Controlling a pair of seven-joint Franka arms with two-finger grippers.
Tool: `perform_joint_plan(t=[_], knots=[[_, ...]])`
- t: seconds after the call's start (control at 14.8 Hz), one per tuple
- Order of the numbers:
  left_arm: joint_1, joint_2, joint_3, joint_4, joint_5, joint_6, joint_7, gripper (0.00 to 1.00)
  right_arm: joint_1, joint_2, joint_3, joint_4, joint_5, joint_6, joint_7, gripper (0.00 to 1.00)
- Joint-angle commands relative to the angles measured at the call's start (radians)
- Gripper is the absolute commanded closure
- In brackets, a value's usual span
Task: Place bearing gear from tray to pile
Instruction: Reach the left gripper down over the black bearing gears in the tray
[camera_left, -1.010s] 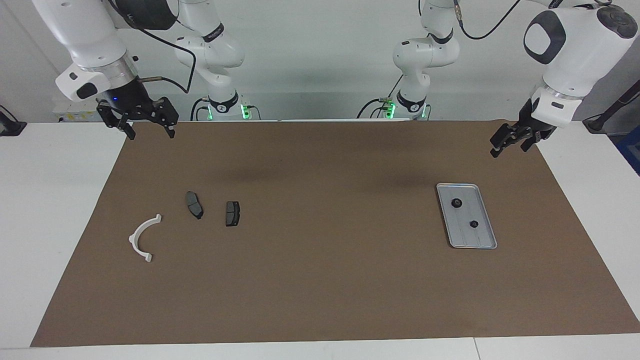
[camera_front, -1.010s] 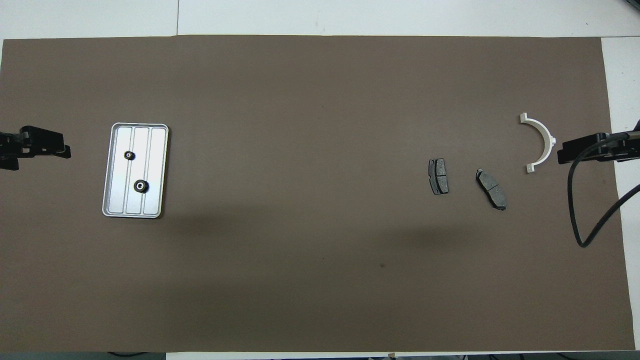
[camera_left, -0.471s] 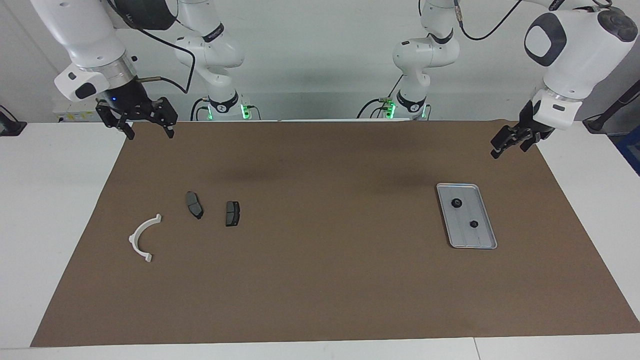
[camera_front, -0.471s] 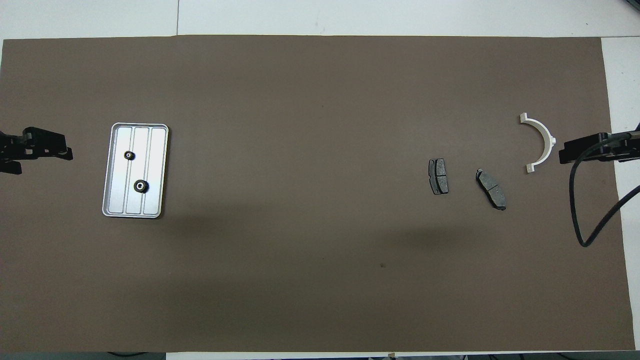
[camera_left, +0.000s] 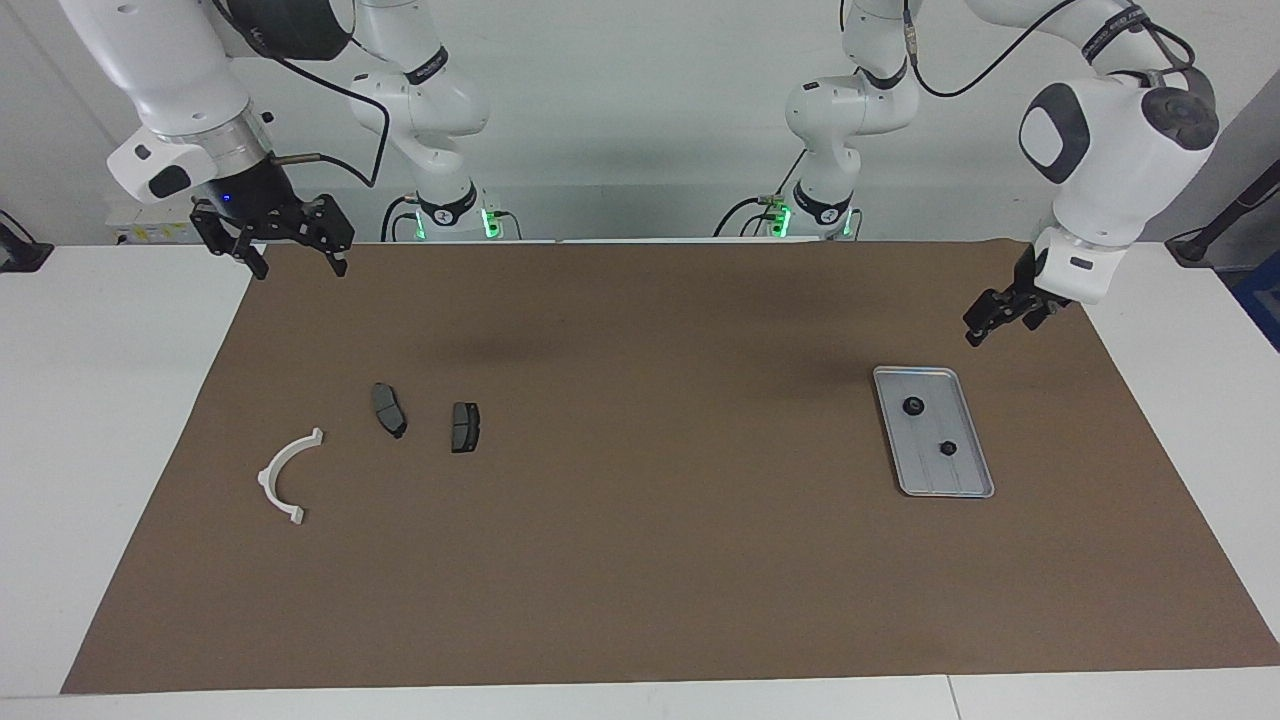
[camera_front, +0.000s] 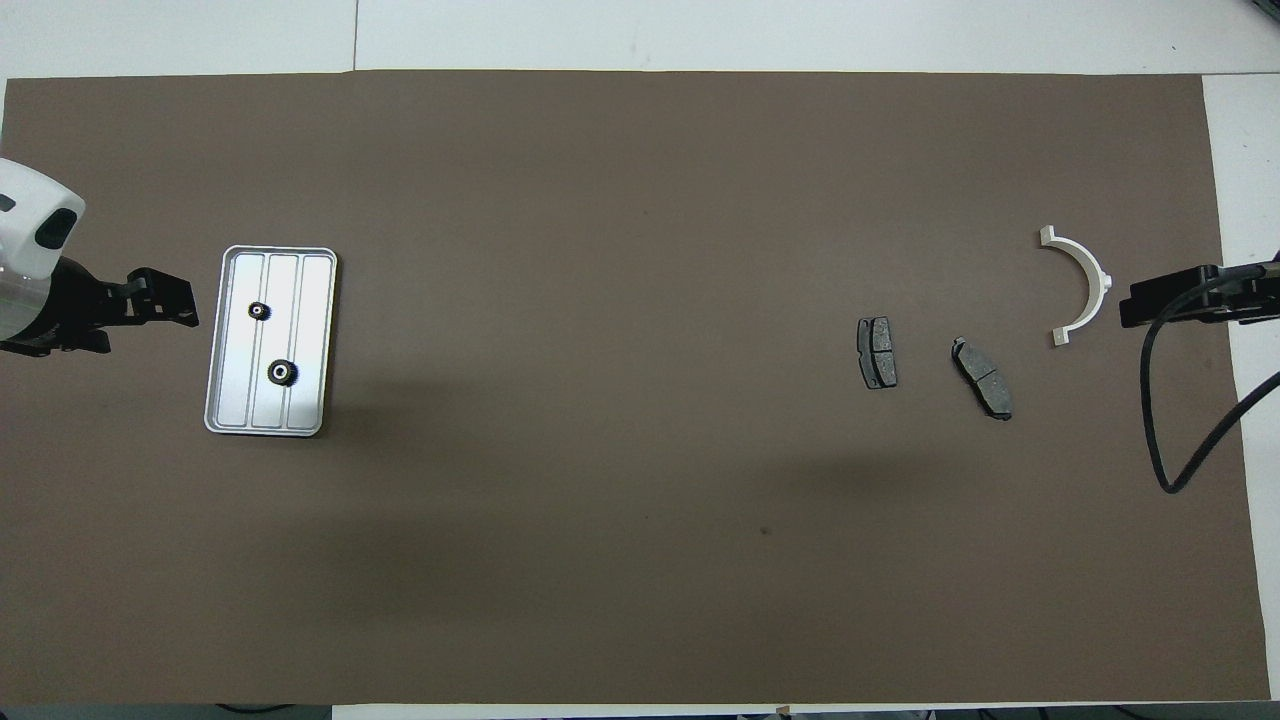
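The silver tray (camera_left: 958, 484) (camera_front: 312, 342) lies on the brown mat toward the left arm's end. Two black bearing gears sit in it, a larger one (camera_left: 912, 406) (camera_front: 283, 373) and a smaller one (camera_left: 947, 448) (camera_front: 258, 311). The pile lies toward the right arm's end: a white half-ring bracket (camera_left: 285, 475) (camera_front: 1085, 285) and two dark brake pads (camera_left: 388, 409) (camera_left: 465, 426) (camera_front: 982, 378) (camera_front: 877, 352). My left gripper (camera_left: 978, 330) (camera_front: 185, 310) hangs over the mat just outside the tray's rim, touching nothing. My right gripper (camera_left: 300, 262) (camera_front: 1128, 305) waits raised and open over the mat's end, holding nothing.
A brown mat (camera_left: 640, 560) covers most of the white table (camera_left: 110, 420). A black cable (camera_front: 1150, 420) loops down from the right arm over that end of the mat. Both arm bases (camera_left: 820, 210) stand at the table's robot edge.
My left gripper has come down and moved toward the tray from the mat's end. The right arm, the gears and the pile have stayed put.
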Motion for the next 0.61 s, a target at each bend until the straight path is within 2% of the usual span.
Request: perform_joint_plan(t=[0.0, 0.13, 0.54], knots=[[-0.015, 0.001, 0.005, -0.097, 0.025, 0.133, -0.044, 0.23, -0.019, 0.001, 0.009, 0.009, 0.012, -0.017, 0.005, 0.0], [-0.018, 0.006, 0.005, -0.178, 0.025, 0.222, -0.046, 0.23, -0.02, 0.001, 0.009, 0.011, 0.012, -0.014, 0.005, 0.0], [-0.047, 0.095, 0.005, -0.209, 0.025, 0.301, -0.106, 0.23, -0.029, 0.001, 0.009, 0.009, 0.012, -0.006, 0.017, 0.0]])
